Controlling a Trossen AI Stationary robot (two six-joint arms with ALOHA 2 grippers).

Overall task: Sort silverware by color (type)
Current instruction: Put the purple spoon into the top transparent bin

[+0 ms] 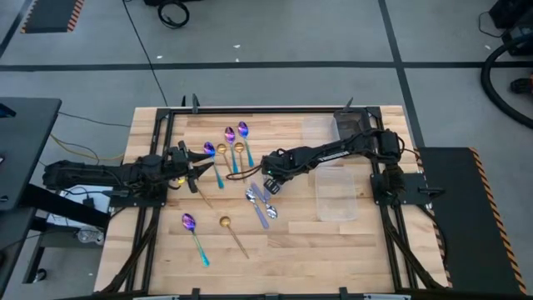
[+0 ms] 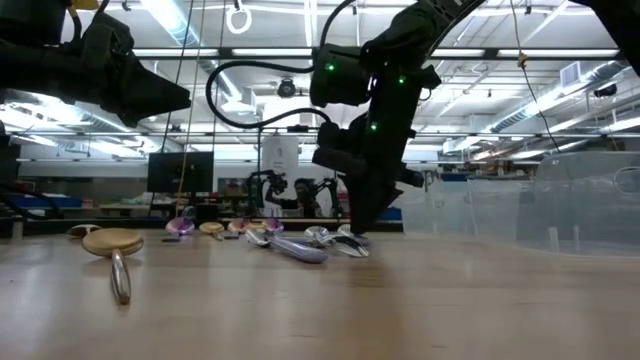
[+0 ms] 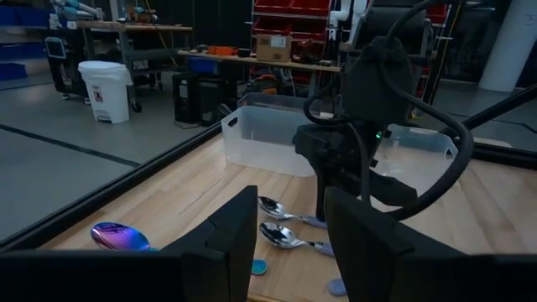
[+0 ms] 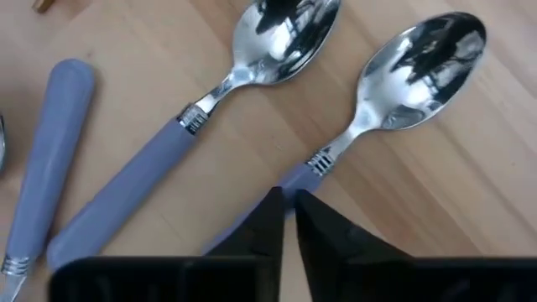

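At the desk's middle, the right gripper (image 1: 272, 185) hangs over the silver spoons (image 1: 260, 203), jaws nearly together; the left gripper (image 1: 197, 167) waits, jaws apart.

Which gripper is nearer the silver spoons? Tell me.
Right. The right gripper sits directly over the silver spoons; the left gripper is off to their side, beyond the gold spoons.

Wooden table (image 1: 283, 250) w/ black frame rails. Two clear plastic containers at its right side: one (image 1: 336, 193) near mid-edge, another (image 1: 320, 129) toward the far corner. Bkgd: white bin (image 3: 106, 90), red shelving (image 3: 289, 18), grey floor.
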